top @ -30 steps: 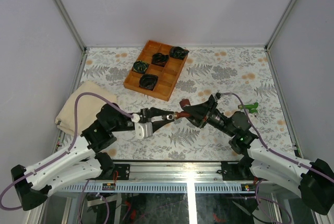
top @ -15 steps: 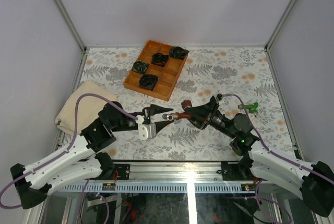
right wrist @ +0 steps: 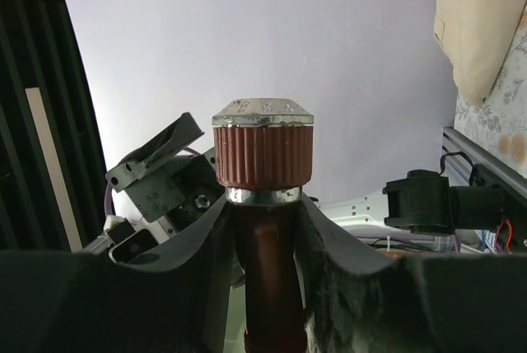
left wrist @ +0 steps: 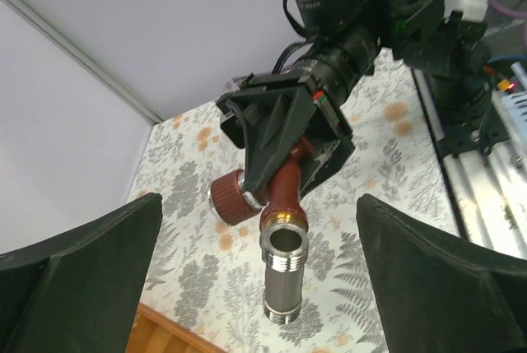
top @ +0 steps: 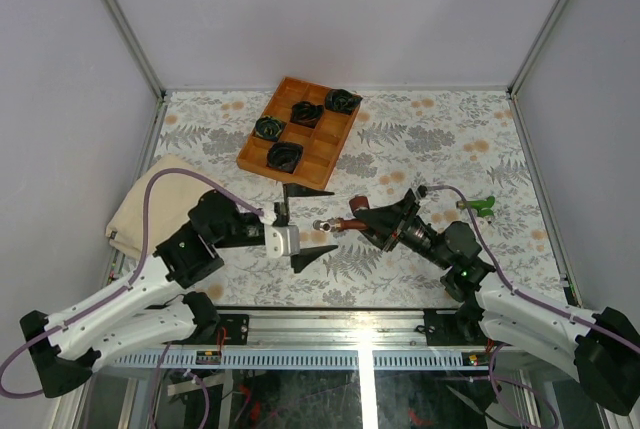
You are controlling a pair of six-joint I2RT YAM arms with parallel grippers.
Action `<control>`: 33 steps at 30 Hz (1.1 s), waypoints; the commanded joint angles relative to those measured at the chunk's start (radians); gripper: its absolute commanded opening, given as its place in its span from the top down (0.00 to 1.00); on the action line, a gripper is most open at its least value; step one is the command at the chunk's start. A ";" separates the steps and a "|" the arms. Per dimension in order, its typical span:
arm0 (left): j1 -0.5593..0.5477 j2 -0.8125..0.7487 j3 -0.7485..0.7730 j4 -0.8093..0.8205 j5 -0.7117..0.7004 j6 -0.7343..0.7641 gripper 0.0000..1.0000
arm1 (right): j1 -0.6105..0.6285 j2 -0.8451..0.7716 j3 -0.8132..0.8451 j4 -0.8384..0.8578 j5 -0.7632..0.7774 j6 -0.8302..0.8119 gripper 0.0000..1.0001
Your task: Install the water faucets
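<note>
The dark red-brown water faucet point(top: 347, 221) hangs above the table's middle, its silvery threaded end point(top: 324, 224) pointing left. My right gripper point(top: 358, 219) is shut on its body. In the right wrist view the ribbed knob point(right wrist: 263, 154) sticks up above the fingers point(right wrist: 185, 279). My left gripper point(top: 309, 223) stands wide open around the silvery end without touching it. The left wrist view has the threaded tube point(left wrist: 282, 275) free between the two fingers point(left wrist: 82, 275). The bright green faucet point(top: 481, 205) lies on the table at the right.
A wooden tray point(top: 312, 171) with black-and-green coiled bundles point(top: 285, 157) in its compartments sits at the back centre. A folded beige cloth point(top: 155, 199) lies at the left. Grey walls and metal frame posts close in the flower-patterned table.
My left gripper has opened wide and let go of the faucet's silvery end. The right gripper keeps hold of the faucet and has stayed roughly in place.
</note>
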 commanded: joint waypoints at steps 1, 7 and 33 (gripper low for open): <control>0.000 -0.027 0.051 0.051 0.058 -0.207 0.00 | 0.011 -0.001 0.008 0.111 0.063 -0.029 1.00; 0.000 -0.095 0.044 0.129 -0.176 -0.676 0.00 | 0.011 -0.003 0.005 0.109 0.101 -0.078 1.00; 0.003 -0.082 0.126 -0.444 -0.712 -2.027 0.21 | 0.012 0.014 -0.001 0.154 0.166 -0.163 1.00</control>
